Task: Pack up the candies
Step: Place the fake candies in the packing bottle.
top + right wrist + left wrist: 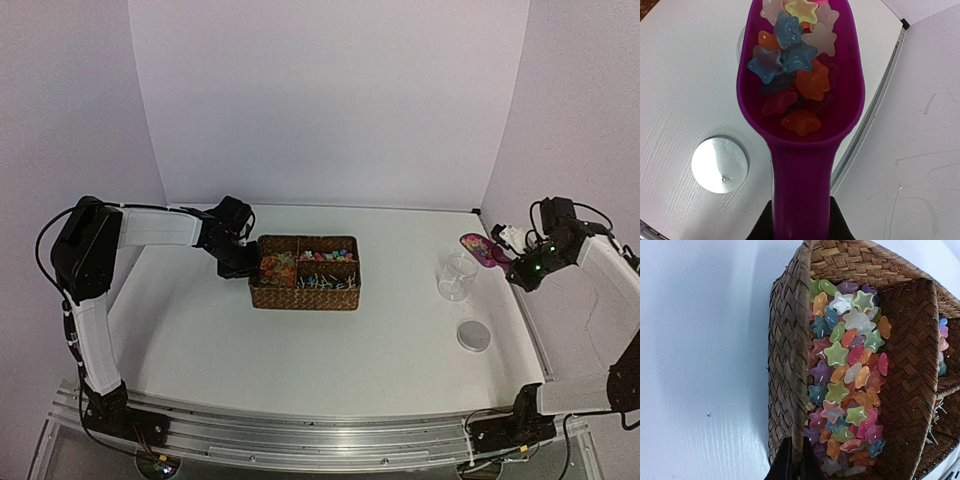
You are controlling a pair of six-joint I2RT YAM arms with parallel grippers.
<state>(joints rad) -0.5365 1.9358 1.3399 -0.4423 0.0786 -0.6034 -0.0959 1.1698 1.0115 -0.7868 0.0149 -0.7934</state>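
From top we see the left gripper (pixel 238 262) at the left wall of the basket (pixel 305 299). Only the left wrist cam shows it is closed, pinching that wall, w/ star candies (pixel 845 385) filling the compartment just beside. Further right stand the glass jar (pixel 456 277) & the lid (pixel 473 335). The right gripper (pixel 512 258) clamps the handle of the magenta scoop (pixel 479 249) near the jar. Its wrist cam and the top view show more candies inside the scoop.

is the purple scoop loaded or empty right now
Loaded: star-shaped candies, blue, orange, yellow and white, lie piled in the bowl of the scoop.
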